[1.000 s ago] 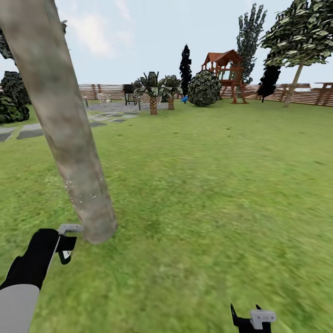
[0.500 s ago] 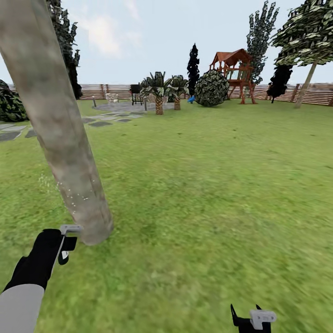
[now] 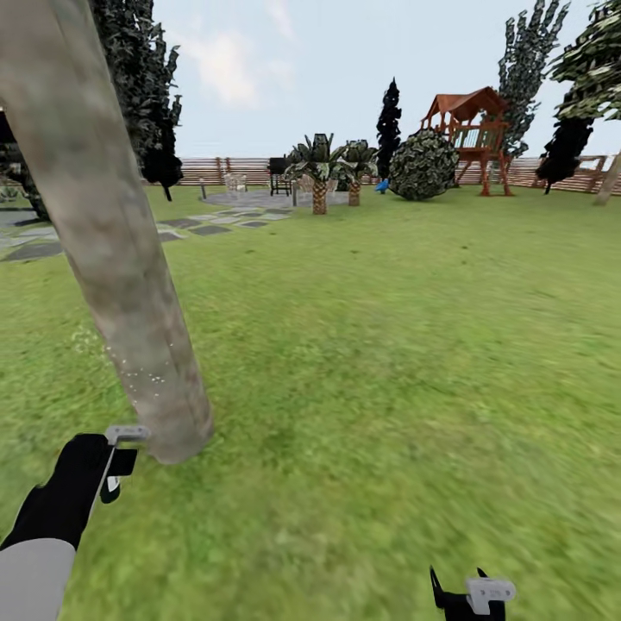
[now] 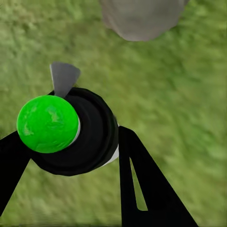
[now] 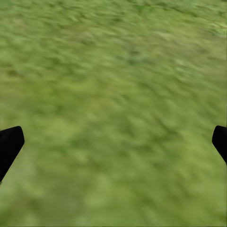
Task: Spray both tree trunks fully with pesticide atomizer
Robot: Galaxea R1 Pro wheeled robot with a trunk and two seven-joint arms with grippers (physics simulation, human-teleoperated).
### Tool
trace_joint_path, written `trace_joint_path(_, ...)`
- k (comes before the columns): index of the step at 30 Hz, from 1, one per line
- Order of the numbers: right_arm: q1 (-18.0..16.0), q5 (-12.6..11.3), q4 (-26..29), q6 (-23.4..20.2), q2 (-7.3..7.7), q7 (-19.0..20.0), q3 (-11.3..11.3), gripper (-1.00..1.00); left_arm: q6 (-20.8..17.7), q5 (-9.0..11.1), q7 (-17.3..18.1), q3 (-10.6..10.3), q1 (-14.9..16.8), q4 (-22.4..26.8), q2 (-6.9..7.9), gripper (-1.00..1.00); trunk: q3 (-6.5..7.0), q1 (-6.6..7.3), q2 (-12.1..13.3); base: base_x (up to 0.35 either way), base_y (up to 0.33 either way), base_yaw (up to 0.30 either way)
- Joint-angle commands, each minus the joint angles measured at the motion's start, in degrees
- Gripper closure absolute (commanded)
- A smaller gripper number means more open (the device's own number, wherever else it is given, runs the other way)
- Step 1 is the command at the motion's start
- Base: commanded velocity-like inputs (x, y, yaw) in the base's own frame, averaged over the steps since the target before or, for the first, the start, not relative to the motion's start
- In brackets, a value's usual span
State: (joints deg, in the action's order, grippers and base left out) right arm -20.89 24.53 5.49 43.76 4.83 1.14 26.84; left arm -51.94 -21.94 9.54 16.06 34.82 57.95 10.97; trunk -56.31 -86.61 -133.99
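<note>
A thick grey-brown tree trunk leans through the left of the head view, with a few white pesticide specks low on its bark. My left gripper sits beside the trunk's foot, shut on the pesticide atomizer, a black round body with a bright green cap and a grey nozzle. The trunk's base lies just beyond the nozzle. The second tree stands far off at the right edge. My right gripper hangs open over grass.
The lawn stretches ahead to a slatted brown fence. Far off stand a red wooden playset, a round bush, two small palms, stone paving and dark conifers behind the trunk.
The head camera has turned left, so the background sits further right in the picture. My left gripper with the atomizer shows slightly lower beside the trunk. The right gripper is unchanged.
</note>
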Motion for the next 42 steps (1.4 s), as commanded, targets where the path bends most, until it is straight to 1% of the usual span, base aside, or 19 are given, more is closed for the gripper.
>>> trace_joint_path(1,0.0,0.4,0.0,0.2,0.0,0.1,0.5,-1.0,-0.2,-0.6,0.6,0.0,-0.1,0.1,-0.09,1.0,-0.05,-0.01,0.0,0.234,-0.197,0.263)
trace_joint_path(5,0.0,0.4,0.0,0.2,0.0,0.1,0.5,-1.0,-0.2,-0.6,0.6,-0.1,-0.2,0.1,-0.09,1.0,-0.05,-0.01,0.0,0.238,-0.19,0.098)
trace_joint_path(10,0.0,0.4,0.0,0.2,0.0,0.1,0.5,-1.0,-0.1,-0.6,0.3,-0.1,-0.3,0.6,-0.27,1.0,-0.05,-0.01,0.0,0.038,-0.26,0.117)
trace_joint_path(12,0.0,0.4,0.0,0.2,0.0,0.1,0.5,-1.0,-0.1,-0.6,-1.6,-0.2,-0.3,0.7,-0.5,1.0,-0.05,-0.01,0.0,-0.035,-0.269,0.264)
trace_joint_path(15,0.0,0.4,0.0,0.2,0.0,0.1,0.5,-1.0,-0.2,-0.3,-3.4,-0.2,-0.2,0.7,-0.66,1.0,-0.05,-0.01,0.0,-0.124,-0.244,0.273)
trace_joint_path(17,0.0,0.4,0.0,0.2,0.0,0.1,0.5,-1.0,-0.3,-0.1,-3.5,-0.1,-0.2,0.8,-0.78,1.0,-0.05,-0.01,0.0,-0.082,-0.084,0.276)
trace_joint_path(18,0.0,0.4,0.0,0.2,0.0,0.1,0.5,-1.0,-0.4,0.0,-3.4,-0.3,0.0,0.9,-1.06,1.0,-0.05,-0.01,0.0,-0.024,-0.025,0.276)
trace_joint_path(19,0.0,0.4,0.0,0.2,0.0,0.1,0.5,-1.0,-0.6,0.0,-3.3,-0.4,0.4,1.0,-1.66,1.0,-0.05,-0.01,0.0,-0.012,-0.013,0.267)
trace_joint_path(21,0.0,0.4,0.0,0.2,0.0,0.1,0.5,-1.0,-1.2,0.0,-3.2,-0.8,1.6,2.6,-3.74,1.0,-0.05,-0.01,0.0,-0.004,-0.004,0.1)
trace_joint_path(22,0.0,0.4,0.0,0.2,0.0,0.1,0.5,-1.0,-2.5,0.0,-3.2,-0.9,2.9,4.1,-4.42,1.0,-0.05,-0.01,0.0,-0.001,-0.001,0.035)
trace_joint_path(23,0.0,0.4,0.0,0.2,0.0,0.1,0.5,-1.0,-3.8,0.0,-3.2,-0.9,3.9,4.8,-4.64,1.0,-0.05,-0.01,0.0,-0.001,-0.001,0.022)
trace_joint_path(24,0.0,0.4,0.0,0.2,0.0,0.1,0.5,-1.0,-5.1,-0.1,-3.2,-1.0,5.5,5.6,-4.77,1.0,-0.05,-0.01,0.0,0.0,0.0,0.011)
trace_joint_path(25,0.0,0.4,0.0,0.2,0.0,0.1,0.5,-1.0,-5.9,-0.2,-3.1,-1.0,7.7,6.1,-4.73,1.0,-0.05,-0.01,0.0,0.0,0.0,0.005)
trace_joint_path(27,0.0,0.4,0.0,0.2,0.0,0.1,0.5,-1.0,-6.4,-0.2,-3.1,-1.1,10.1,6.0,-4.59,1.0,-0.05,-0.01,0.0,0.0,0.0,0.002)
trace_joint_path(30,-0.1,0.4,0.0,0.2,0.0,0.1,0.5,-1.0,-6.6,-0.5,-3.1,-1.1,11.6,6.4,-4.22,1.0,-0.05,-0.01,0.0,0.0,0.0,0.0)
trace_joint_path(32,0.0,0.4,0.0,0.2,0.0,0.1,0.5,-1.0,-6.6,-0.5,-3.1,-0.8,11.4,6.5,-4.09,1.0,-0.05,-0.01,0.0,0.0,0.0,0.0)
trace_joint_path(37,0.0,0.4,0.0,0.2,0.0,0.1,0.5,-1.0,-6.5,-0.6,-3.2,-0.8,11.1,6.6,-4.08,1.0,-0.05,-0.01,0.0,0.095,-0.112,0.024)
trace_joint_path(42,0.0,0.4,0.0,0.2,0.0,0.1,0.5,-1.0,-6.5,-0.7,-3.4,-0.6,11.1,6.9,-4.05,1.0,-0.05,-0.01,0.0,0.171,-0.212,0.231)
